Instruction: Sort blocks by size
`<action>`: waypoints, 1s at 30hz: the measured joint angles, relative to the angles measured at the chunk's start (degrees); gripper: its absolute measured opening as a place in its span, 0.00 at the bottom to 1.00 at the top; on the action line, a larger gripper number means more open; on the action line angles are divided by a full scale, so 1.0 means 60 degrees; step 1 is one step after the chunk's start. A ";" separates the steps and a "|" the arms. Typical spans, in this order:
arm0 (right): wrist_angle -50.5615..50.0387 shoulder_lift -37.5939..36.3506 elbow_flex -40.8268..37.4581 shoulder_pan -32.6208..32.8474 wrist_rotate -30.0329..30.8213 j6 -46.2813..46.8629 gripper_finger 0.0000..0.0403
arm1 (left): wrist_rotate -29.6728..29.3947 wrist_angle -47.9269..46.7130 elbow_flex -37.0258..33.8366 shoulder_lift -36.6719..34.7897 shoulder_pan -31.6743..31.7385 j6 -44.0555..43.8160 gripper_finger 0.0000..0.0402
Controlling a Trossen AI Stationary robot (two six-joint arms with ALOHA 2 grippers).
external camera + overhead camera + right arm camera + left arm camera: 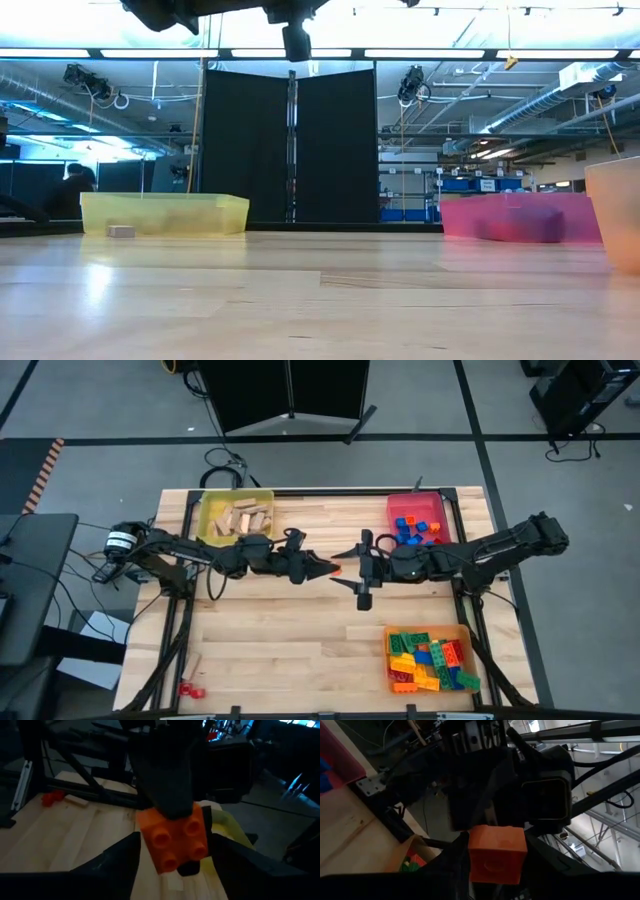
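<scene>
High over the middle of the table, my left gripper (328, 570) is shut on an orange studded brick (497, 855), which also shows in the right wrist view (175, 840). My right gripper (347, 571) faces it from the table's right. It is open, with one finger (117, 862) on each side of the brick and a small gap to it. Tan wooden blocks lie in the yellow tray (210, 510). Blue and red bricks lie in the red tray (393, 510). Several mixed bricks fill the orange tray (462, 632). My left gripper pinches the orange brick between its two fingers (452, 865), which come level from the table's left. One finger lies over part of the studded face (172, 822). The brick is lifted well clear of the table, its studs turned toward my right gripper.
A small red piece (190, 686) and a wooden stick lie near the table's near left corner. The three trays stand at the far left, the far right and the near right. Bare wood (290, 630) lies below both grippers.
</scene>
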 joint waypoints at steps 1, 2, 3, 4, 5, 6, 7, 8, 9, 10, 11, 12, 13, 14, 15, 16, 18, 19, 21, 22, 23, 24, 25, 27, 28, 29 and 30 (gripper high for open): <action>-0.0029 0.0010 0.0000 0.0000 -0.0040 0.0055 0.62 | 0.0012 -0.0030 0.0000 -0.0003 0.0000 0.0004 0.37; -0.0026 0.0012 0.0000 -0.0006 -0.0056 0.0113 0.60 | 0.0013 -0.0075 0.0000 -0.0007 0.0000 0.0004 0.37; -0.0020 0.0001 0.0000 -0.0009 -0.0076 0.0139 0.58 | 0.0010 -0.0080 0.0000 -0.0007 0.0000 0.0004 0.38; -0.0001 -0.0003 0.0000 -0.0026 -0.0082 0.0139 0.55 | 0.0012 -0.0084 0.0000 -0.0007 0.0000 0.0006 0.38; 0.0013 -0.0003 0.0000 -0.0026 -0.0082 0.0138 0.52 | 0.0036 -0.0091 0.0000 -0.0007 0.0000 0.0005 0.39; 0.0001 -0.0003 0.0000 -0.0033 -0.0085 0.0126 0.49 | 0.0031 -0.0092 0.0000 -0.0007 0.0000 0.0002 0.39; -0.0018 -0.0003 0.0000 -0.0033 -0.0092 0.0103 0.46 | 0.0027 -0.0107 0.0000 -0.0007 0.0000 -0.0004 0.40; -0.0022 -0.0003 0.0000 -0.0033 -0.0093 0.0079 0.43 | 0.0030 -0.0117 0.0000 -0.0007 0.0000 -0.0015 0.41; -0.0033 -0.0003 0.0000 -0.0033 -0.0132 0.0058 0.41 | 0.0024 -0.0117 0.0000 -0.0007 0.0000 -0.0021 0.41; -0.0034 -0.0003 0.0000 -0.0033 -0.0189 0.0065 0.40 | 0.0008 -0.0120 0.0000 -0.0007 0.0000 -0.0017 0.42; -0.0034 -0.0003 0.0000 -0.0033 -0.0210 0.0075 0.40 | -0.0023 -0.0138 0.0000 -0.0007 0.0000 -0.0007 0.42; -0.0041 -0.0003 0.0000 -0.0033 -0.0217 0.0105 0.40 | -0.0056 -0.0166 0.0003 -0.0007 0.0003 0.0004 0.43; -0.0061 -0.0003 0.0000 -0.0033 -0.0224 0.0137 0.40 | -0.0071 -0.0220 0.0007 -0.0007 0.0021 0.0033 0.43; -0.0080 -0.0003 0.0000 -0.0034 -0.0226 0.0162 0.40 | -0.0094 -0.0272 0.0011 -0.0007 0.0038 0.0057 0.44; -0.0113 -0.0003 0.0000 -0.0038 -0.0224 0.0171 0.40 | -0.0127 -0.0335 0.0015 -0.0011 0.0068 0.0062 0.45; -0.0149 -0.0003 0.0000 -0.0044 -0.0212 0.0175 0.40 | -0.0147 -0.0405 0.0015 -0.0018 0.0088 0.0063 0.45; -0.0289 -0.0014 0.0000 -0.0044 -0.0014 0.0178 0.40 | -0.0205 -0.0516 0.0015 -0.0022 0.0128 0.0073 0.46; -0.0438 -0.0051 0.0000 -0.0035 0.0164 0.0201 0.40 | -0.0220 -0.0571 0.0015 -0.0022 0.0147 0.0112 0.47; -0.0890 -0.0217 0.0000 -0.0033 0.0566 0.0403 0.40 | -0.0278 -0.0634 0.0015 -0.0022 0.0167 0.0326 0.47; -0.1213 -0.0355 0.0000 -0.0033 0.0766 0.0579 0.40 | -0.0308 -0.0657 0.0015 -0.0018 0.0184 0.0538 0.48; -0.1583 -0.0516 0.0000 -0.0033 0.0898 0.0795 0.40 | -0.0319 -0.0657 0.0015 -0.0015 0.0213 0.0777 0.48; -0.1945 -0.0676 0.0000 -0.0033 0.1020 0.1054 0.40 | -0.0322 -0.0651 0.0015 -0.0015 0.0230 0.0994 0.48; -0.2344 -0.0842 0.0000 -0.0040 0.1055 0.1315 0.40 | -0.0322 -0.0638 0.0015 -0.0015 0.0270 0.1156 0.48; -0.3156 -0.1188 0.0000 -0.0051 0.1069 0.1849 0.40 | -0.0316 -0.0630 0.0015 -0.0015 0.0340 0.1304 0.48; -0.3551 -0.1385 0.0000 -0.0051 0.1077 0.2157 0.40 | -0.0318 -0.0630 0.0015 -0.0015 0.0382 0.1305 0.48; -0.3966 -0.1596 0.0000 -0.0051 0.1129 0.2519 0.40 | -0.0319 -0.0630 0.0015 -0.0015 0.0434 0.1298 0.48; -0.4422 -0.1800 0.0000 -0.0049 0.1330 0.2933 0.40 | -0.0319 -0.0630 0.0015 -0.0015 0.0486 0.1297 0.48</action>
